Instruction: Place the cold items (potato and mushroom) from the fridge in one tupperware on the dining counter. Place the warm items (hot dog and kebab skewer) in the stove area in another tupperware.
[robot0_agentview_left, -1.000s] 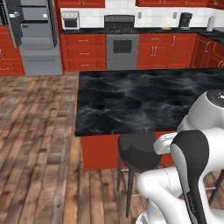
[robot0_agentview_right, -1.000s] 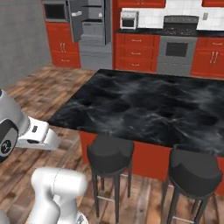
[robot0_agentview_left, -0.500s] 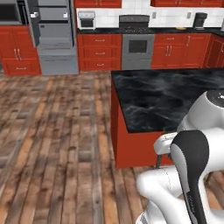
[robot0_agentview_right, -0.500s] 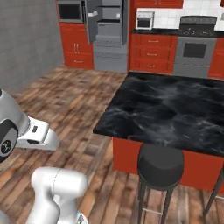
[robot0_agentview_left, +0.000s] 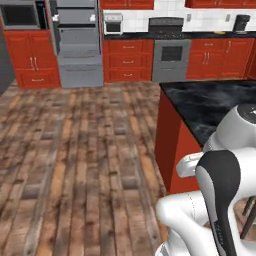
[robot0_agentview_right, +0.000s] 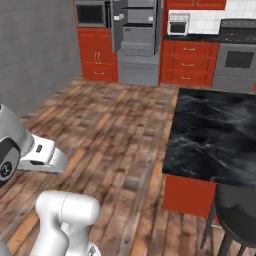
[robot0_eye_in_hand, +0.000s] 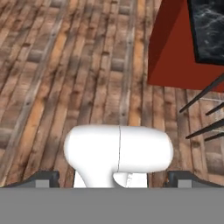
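Black marble counter (robot0_agentview_left: 215, 102) on red base; dark stool (robot0_agentview_right: 239, 210) beside it; wood floor (robot0_agentview_left: 80, 150); grey oven (robot0_agentview_left: 171, 60).

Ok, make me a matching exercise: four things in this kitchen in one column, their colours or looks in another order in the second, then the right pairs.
Things:
1. fridge
2. counter top
3. floor
4. cabinets

Looks:
A. red
B. brown wood planks
C. grey, door open
D. black marble

Pairs: 1-C, 2-D, 3-B, 4-A
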